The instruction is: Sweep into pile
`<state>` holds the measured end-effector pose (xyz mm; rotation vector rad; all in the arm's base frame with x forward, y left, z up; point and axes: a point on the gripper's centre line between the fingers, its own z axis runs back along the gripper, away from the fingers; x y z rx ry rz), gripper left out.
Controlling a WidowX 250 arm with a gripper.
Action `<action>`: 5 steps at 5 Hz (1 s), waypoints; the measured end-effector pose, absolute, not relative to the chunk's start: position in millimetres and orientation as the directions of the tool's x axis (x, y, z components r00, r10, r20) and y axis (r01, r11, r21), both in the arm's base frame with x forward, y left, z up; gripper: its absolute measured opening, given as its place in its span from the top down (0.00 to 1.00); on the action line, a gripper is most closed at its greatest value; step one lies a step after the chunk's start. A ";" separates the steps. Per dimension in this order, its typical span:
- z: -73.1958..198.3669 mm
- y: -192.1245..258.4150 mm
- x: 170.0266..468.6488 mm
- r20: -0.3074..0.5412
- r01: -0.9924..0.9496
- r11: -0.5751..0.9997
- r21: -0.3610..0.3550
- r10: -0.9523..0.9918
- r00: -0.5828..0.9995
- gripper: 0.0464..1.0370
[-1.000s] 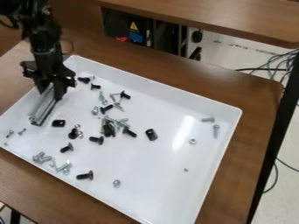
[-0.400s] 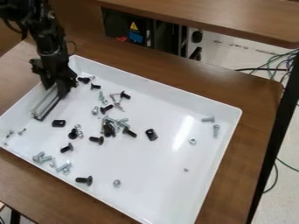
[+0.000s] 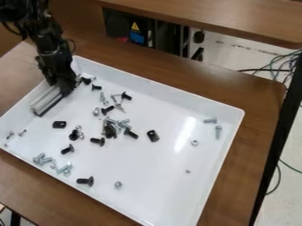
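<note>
At the upper left of the white tray, the black gripper (image 3: 60, 84) hangs down, shut on a silver metal bar (image 3: 46, 100) that rests low over the tray's left part. Screws, bolts and nuts lie scattered in the tray. A cluster of mixed screws (image 3: 112, 127) sits near the middle, with a black bracket (image 3: 152, 136) to its right and another black piece (image 3: 59, 124) to its left. Silver bolts (image 3: 41, 159) lie at the lower left, and a black screw (image 3: 85, 181) is near the front edge. Two silver bolts (image 3: 218, 131) lie at the right.
The white tray (image 3: 238, 115) has raised walls and stands on a brown wooden table (image 3: 254, 132). Behind it is another wooden surface (image 3: 236, 22) with dark equipment underneath. Cables hang and lie at the far right.
The gripper and metal bar have shifted slightly right, and the bar has turned a little. A black screw near the front edge has shifted slightly.
</note>
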<state>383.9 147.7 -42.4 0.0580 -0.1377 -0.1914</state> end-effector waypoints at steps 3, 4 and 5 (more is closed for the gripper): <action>-49.8 69.2 405.2 0.105 0.304 0.948 0.095 -0.313 0.944 0.69; -50.7 40.5 403.9 0.064 0.304 0.945 0.123 -0.313 0.948 0.69; -48.9 -9.9 397.1 0.049 0.347 0.929 0.126 -0.355 0.933 0.69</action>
